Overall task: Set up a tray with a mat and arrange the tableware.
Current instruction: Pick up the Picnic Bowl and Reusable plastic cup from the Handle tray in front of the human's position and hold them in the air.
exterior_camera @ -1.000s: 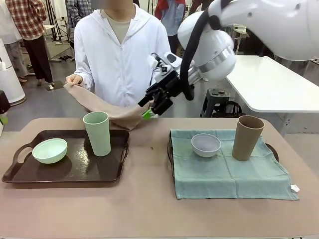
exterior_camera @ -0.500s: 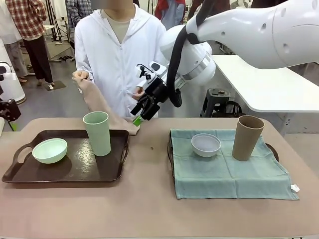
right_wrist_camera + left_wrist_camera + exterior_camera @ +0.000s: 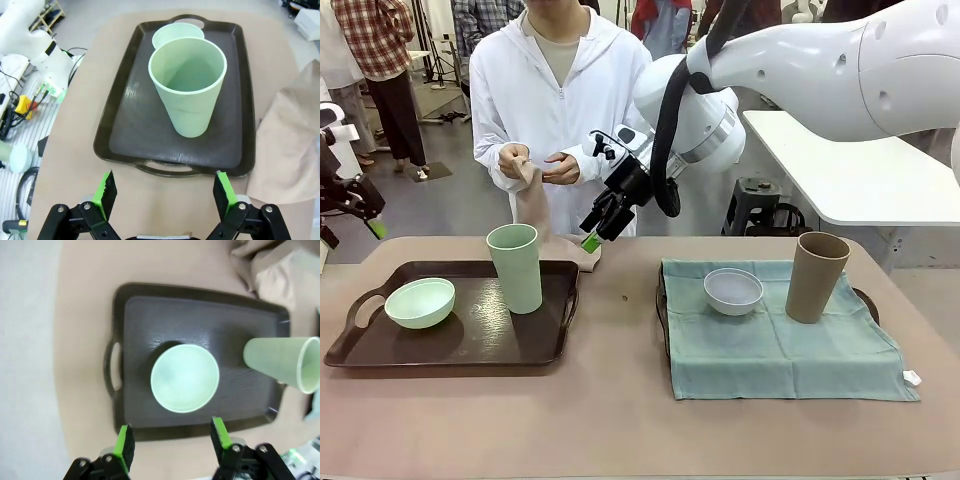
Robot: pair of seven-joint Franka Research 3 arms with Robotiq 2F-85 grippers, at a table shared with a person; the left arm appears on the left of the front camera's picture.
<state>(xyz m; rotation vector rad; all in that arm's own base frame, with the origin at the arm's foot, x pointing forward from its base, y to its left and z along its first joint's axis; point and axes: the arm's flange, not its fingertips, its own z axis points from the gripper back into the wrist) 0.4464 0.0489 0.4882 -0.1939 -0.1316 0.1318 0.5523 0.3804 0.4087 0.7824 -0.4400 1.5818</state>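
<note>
1. Now, front: the person's hands (image 3: 515, 162) hold up the beige mat (image 3: 530, 205), its lower end on the worktop (image 3: 620, 420) behind the dark tray (image 3: 470, 335), likely to line it. To the right, the white bowl (image 3: 733, 290) and brown cup (image 3: 817, 277) sit on a teal mat (image 3: 780, 350).
2. Left wrist: the left end effector (image 3: 172, 440), fingers apart and empty, hangs above the pale green bowl (image 3: 185, 377).
3. Right wrist: the right end effector (image 3: 165, 192), apart and empty, faces the tall green cup (image 3: 187, 92).

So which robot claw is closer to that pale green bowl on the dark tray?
Left. The left gripper hangs above the pale green bowl; the right gripper hovers beyond the tall green cup.
</note>
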